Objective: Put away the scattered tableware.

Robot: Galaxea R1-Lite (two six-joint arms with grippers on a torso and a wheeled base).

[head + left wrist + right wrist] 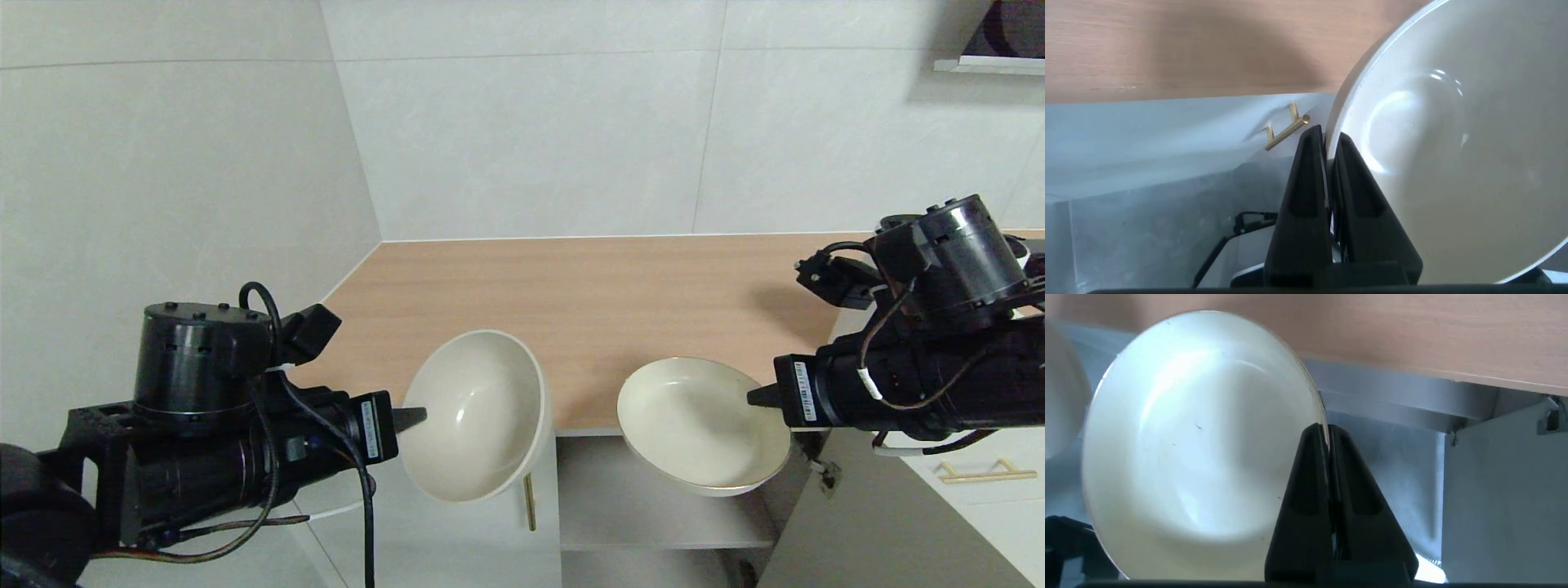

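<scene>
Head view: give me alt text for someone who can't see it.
Two robot arms each hold a white dish by its rim in front of a wooden countertop: the left gripper pinches a deep bowl, and the right gripper pinches a shallower plate. An open cabinet sits below them.

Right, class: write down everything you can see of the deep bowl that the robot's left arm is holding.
The deep bowl is cream-white, round and glossy, like glazed ceramic, with a smooth, plain inside that catches highlights. It is empty and steeply tilted, its opening facing up towards the head camera. It hangs in the air at the front edge of the wooden counter, touched by nothing but the left gripper, whose fingers pinch its rim, one inside and one outside.
</scene>
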